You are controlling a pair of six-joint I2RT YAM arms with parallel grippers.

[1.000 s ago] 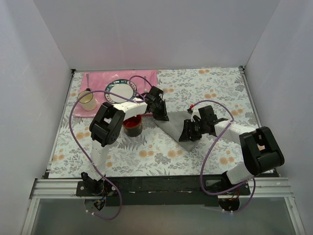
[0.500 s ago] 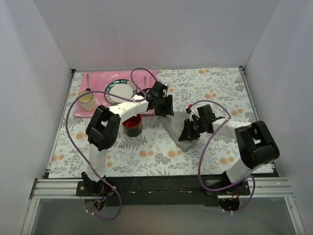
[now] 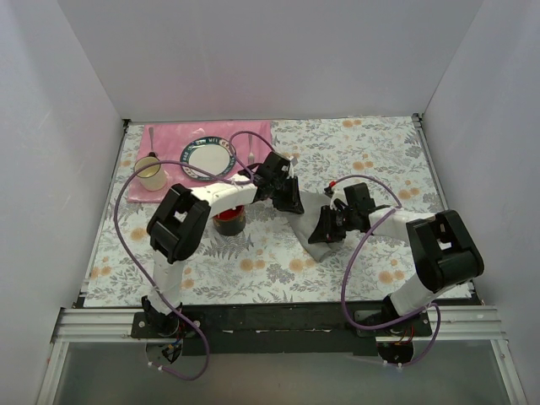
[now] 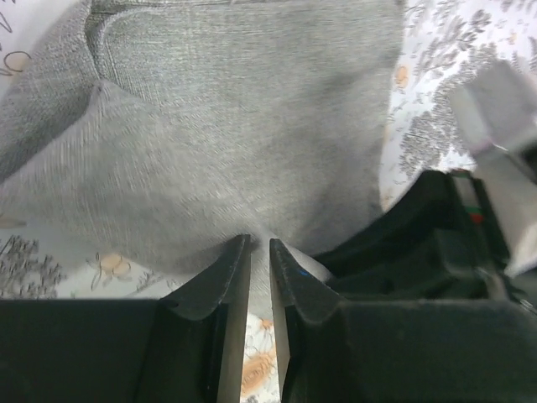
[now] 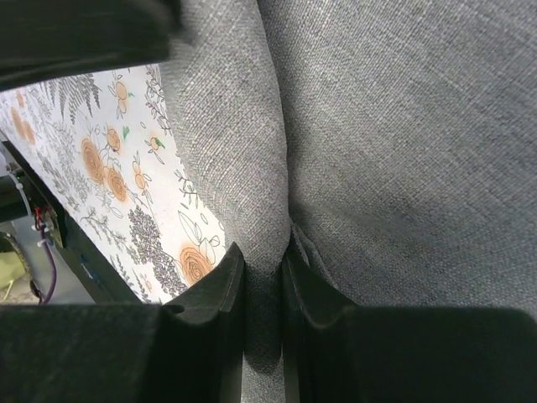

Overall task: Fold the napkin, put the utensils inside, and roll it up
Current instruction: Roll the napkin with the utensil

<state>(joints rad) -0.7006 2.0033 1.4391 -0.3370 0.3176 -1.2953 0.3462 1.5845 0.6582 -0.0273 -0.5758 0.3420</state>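
Observation:
The grey napkin [image 3: 310, 221] lies bunched between my two grippers at mid-table. My left gripper [image 3: 294, 202] is nearly shut but empty, above the napkin; in the left wrist view the cloth [image 4: 235, 143] spreads out below the jaws [image 4: 258, 248]. My right gripper [image 3: 325, 229] is shut on a fold of the napkin [image 5: 377, 134], the cloth squeezed between its jaws [image 5: 264, 252]. The two grippers are close together, almost touching. A utensil [image 3: 251, 153] lies on the pink placemat, small and unclear.
A red bowl [image 3: 229, 216] sits under the left arm. A pink placemat [image 3: 164, 137] at the back left holds a plate [image 3: 207, 159] and a cream mug with a spoon [image 3: 152, 173]. The floral tablecloth [image 3: 363, 143] covers the table.
My left gripper has risen and moved right, toward the right gripper. The napkin has gathered into a smaller bunch. The right gripper has barely moved.

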